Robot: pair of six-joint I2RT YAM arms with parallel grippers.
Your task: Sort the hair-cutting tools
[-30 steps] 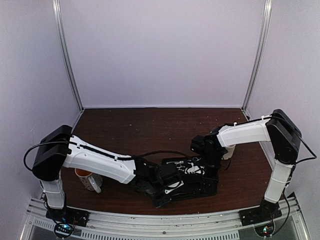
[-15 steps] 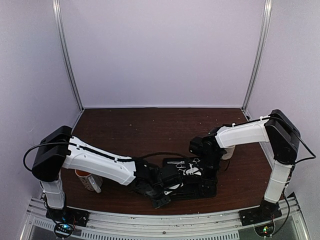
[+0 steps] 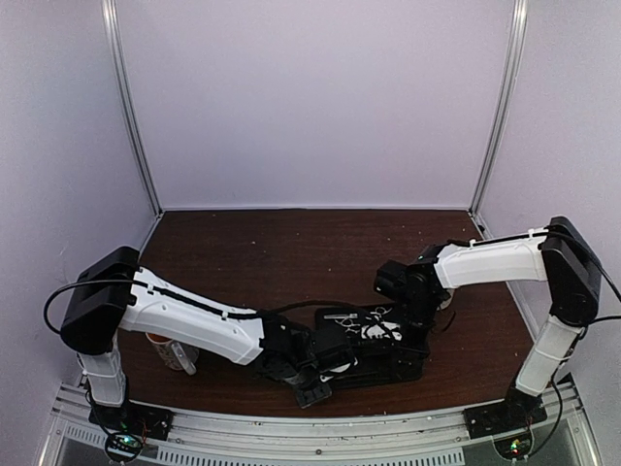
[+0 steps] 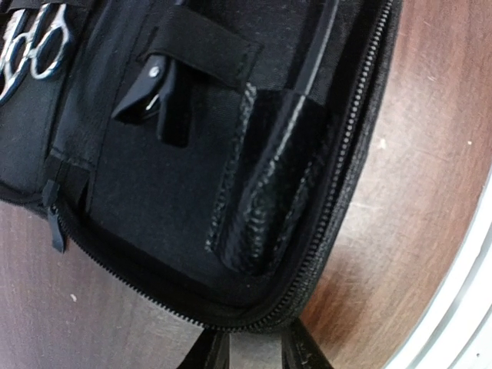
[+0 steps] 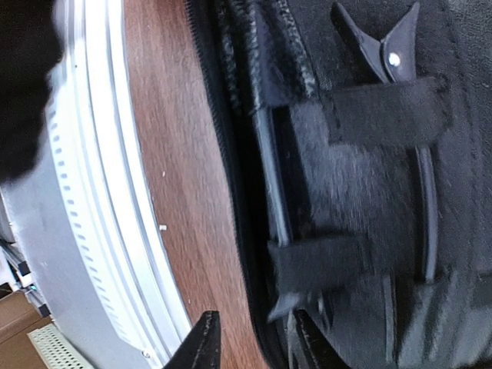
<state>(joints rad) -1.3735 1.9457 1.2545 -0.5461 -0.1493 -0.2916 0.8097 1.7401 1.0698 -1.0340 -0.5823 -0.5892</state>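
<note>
The open black case (image 3: 388, 361) lies at the near middle of the table. Silver scissors (image 3: 367, 325) sit strapped in it, and their ring handles (image 4: 34, 46) show in the left wrist view. A black hair clip (image 4: 154, 92) sits under a strap, and a clip (image 5: 384, 46) also shows in the right wrist view. My left gripper (image 3: 315, 383) (image 4: 257, 350) has its fingers slightly apart at the case's near zipper corner, holding nothing. My right gripper (image 3: 415, 320) (image 5: 254, 338) is open and straddles the case's edge. One of its fingers is over the wood and the other is over the interior.
An orange-rimmed mug (image 3: 173, 351) stands near the left arm's base. A white mug (image 3: 447, 291) is partly hidden behind the right arm. A textured black pocket (image 4: 269, 177) holds a thin rod. The metal table rail (image 5: 92, 192) runs close to the case.
The right arm has stretched out, its shoulder link swinging right, and its gripper has shifted slightly over the case. The left gripper has barely moved at the case's near corner.
</note>
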